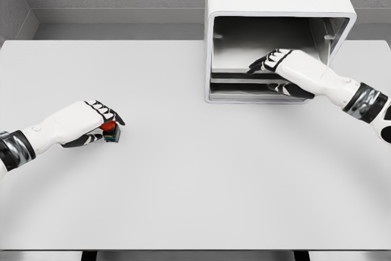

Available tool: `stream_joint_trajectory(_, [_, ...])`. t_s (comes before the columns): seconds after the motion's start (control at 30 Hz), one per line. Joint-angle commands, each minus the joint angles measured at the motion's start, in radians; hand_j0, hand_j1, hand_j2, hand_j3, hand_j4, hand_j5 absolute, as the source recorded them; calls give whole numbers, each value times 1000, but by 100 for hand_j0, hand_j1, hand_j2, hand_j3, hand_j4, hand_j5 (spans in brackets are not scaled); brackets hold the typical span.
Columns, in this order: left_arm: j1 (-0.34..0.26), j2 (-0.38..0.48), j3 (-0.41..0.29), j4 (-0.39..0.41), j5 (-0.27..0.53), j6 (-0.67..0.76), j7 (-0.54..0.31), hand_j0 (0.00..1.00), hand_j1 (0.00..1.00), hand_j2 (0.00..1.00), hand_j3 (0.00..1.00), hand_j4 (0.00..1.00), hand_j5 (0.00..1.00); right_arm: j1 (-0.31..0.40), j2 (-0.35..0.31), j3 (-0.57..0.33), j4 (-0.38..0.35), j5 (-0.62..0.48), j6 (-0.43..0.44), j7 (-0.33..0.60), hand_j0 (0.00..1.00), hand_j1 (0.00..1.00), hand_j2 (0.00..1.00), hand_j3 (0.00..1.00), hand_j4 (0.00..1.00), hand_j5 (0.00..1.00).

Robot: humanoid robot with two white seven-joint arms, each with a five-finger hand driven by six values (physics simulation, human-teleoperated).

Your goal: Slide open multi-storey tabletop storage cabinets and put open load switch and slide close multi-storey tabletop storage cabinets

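You've got one big matte white tabletop (195, 200), smooth, plain rectangle. One glossy white storage cabinet (278, 35), boxy with rounded corners, sits at far edge right of middle, front open, grey metal-looking inside, stacked trays low down. Your right hand (287, 68) reaches into opening, fingers flat on upper tray, thumb under it, so it's pinching that tray edge. Left hand (91, 123) near left edge, fingers curled round one small load switch (110, 131), red cap, dark body, resting on tabletop.

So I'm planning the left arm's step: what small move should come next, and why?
Probably lift the load switch off the table: the left hand already closes around it, and the right hand reaches into the cabinet at its drawers.
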Motion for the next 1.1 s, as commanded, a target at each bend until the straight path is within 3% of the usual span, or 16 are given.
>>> stream_joint_trajectory(0.0, [0, 0, -1, 0, 6, 2, 0, 69, 69, 69, 69, 69, 69, 2, -14, -2, -24, -6, 0, 1, 70, 70, 70, 70, 70, 70])
stream_joint_trajectory(0.2, [-5, 0, 1, 0, 8, 2, 0, 71, 71, 71, 71, 71, 71, 8, -15, -3, -36, -6, 0, -1, 70, 70, 70, 70, 70, 70])
stream_joint_trajectory(0.57, [-14, -6, -1, 0, 8, 2, 0, 72, 72, 72, 72, 72, 72, 46, -86, -13, -74, -31, 0, -5, 70, 70, 70, 70, 70, 70])
stream_joint_trajectory(0.97, [-8, -9, -2, -11, 3, 2, 0, 70, 70, 70, 70, 70, 70, 77, -97, -42, -102, -29, 0, -2, 70, 70, 70, 70, 70, 70])
stream_joint_trajectory(1.07, [-8, -9, -2, -11, 3, 2, 0, 60, 60, 60, 60, 60, 60, 89, -117, -43, -136, -29, 0, -2, 70, 70, 70, 70, 70, 70])
